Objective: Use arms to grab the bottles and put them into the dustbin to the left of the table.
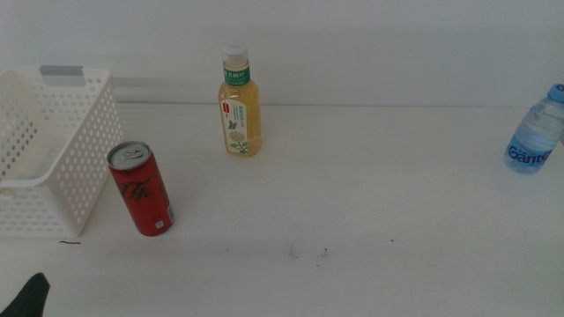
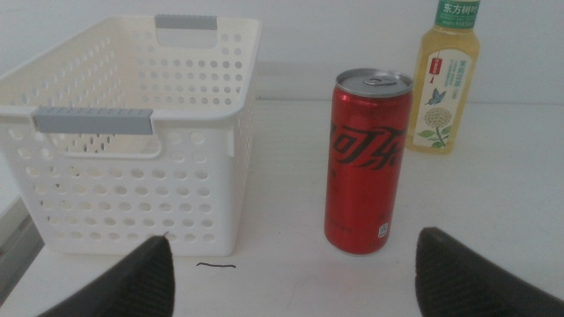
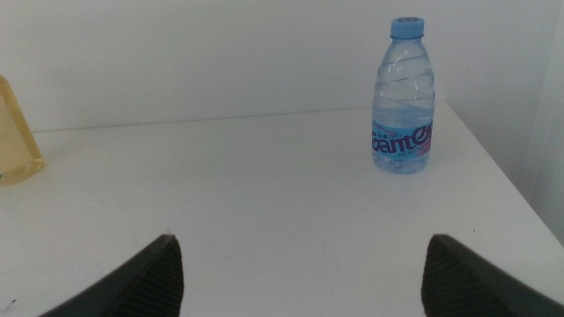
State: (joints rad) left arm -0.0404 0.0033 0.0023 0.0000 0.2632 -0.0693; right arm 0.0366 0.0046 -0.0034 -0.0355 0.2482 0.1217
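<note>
A red cola can [image 1: 141, 189] stands upright on the white table [image 1: 370, 176], just right of the white perforated dustbin [image 1: 88, 158]. The yellow tea bottle [image 1: 239, 106] stands farther back, and the clear water bottle [image 1: 535, 132] is at the far right edge. In the left wrist view my left gripper [image 2: 297, 239] is open and empty. It sits short of the can [image 2: 366, 163], with the dustbin [image 2: 115, 189] and the tea bottle [image 2: 448, 84] also in sight. My right gripper [image 3: 301, 239] is open and empty, well short of the water bottle [image 3: 404, 101].
A dark part of the left arm [image 1: 26, 298] shows at the bottom left corner of the middle view. The table's right edge runs close beside the water bottle. A few small dark specks [image 1: 307, 253] mark the tabletop near the front.
</note>
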